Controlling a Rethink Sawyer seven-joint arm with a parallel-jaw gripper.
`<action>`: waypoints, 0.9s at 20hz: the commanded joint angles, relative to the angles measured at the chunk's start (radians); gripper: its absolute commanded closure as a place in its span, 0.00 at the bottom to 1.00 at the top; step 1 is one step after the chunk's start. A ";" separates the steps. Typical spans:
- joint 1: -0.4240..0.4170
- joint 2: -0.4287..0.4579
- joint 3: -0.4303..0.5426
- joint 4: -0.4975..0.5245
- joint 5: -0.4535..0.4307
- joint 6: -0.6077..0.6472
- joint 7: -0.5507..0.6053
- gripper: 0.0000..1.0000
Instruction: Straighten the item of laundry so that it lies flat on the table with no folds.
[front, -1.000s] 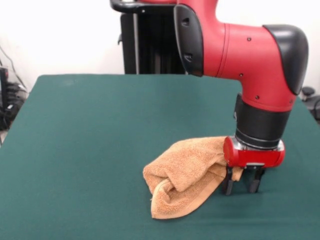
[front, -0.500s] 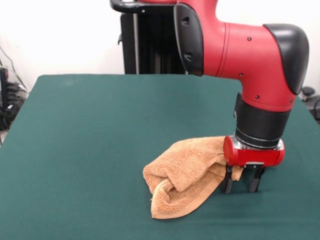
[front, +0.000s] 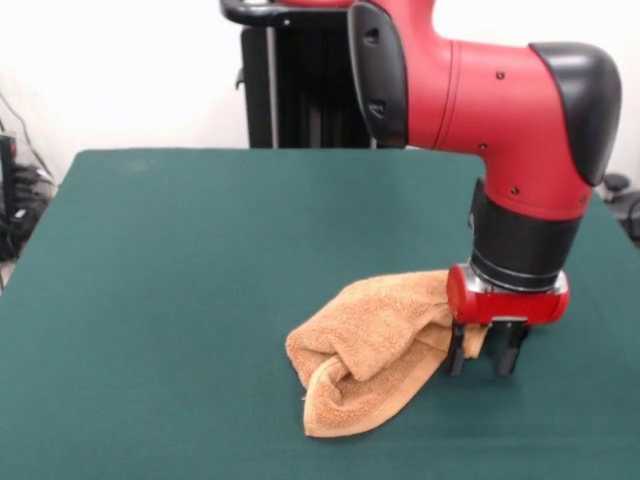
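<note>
Things standing around the green surface

A white wall (front: 120, 70) is filling the background, some dark equipment with cables (front: 18, 195) is sitting at the left edge, and a black wheeled base (front: 625, 200) is showing at the right edge.

Crumpled towel (front: 375, 350) beside end effector (front: 485, 362) on table (front: 180, 290)

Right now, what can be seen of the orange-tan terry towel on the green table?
The orange-tan terry towel lies bunched in a soft, folded heap on the dark green felt table, toward the front right. One rolled, hemmed edge curls at its lower front. Its right end reaches the red-and-black gripper, whose open fingers stand beside it, one touching the cloth. No tag shows.
</note>
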 joint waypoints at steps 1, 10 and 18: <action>0.042 -0.036 0.040 0.047 0.052 0.192 0.250 0.00; 0.057 -0.175 0.001 0.100 0.036 0.369 0.262 0.00; 0.026 -0.158 0.041 0.139 0.028 0.271 0.249 0.00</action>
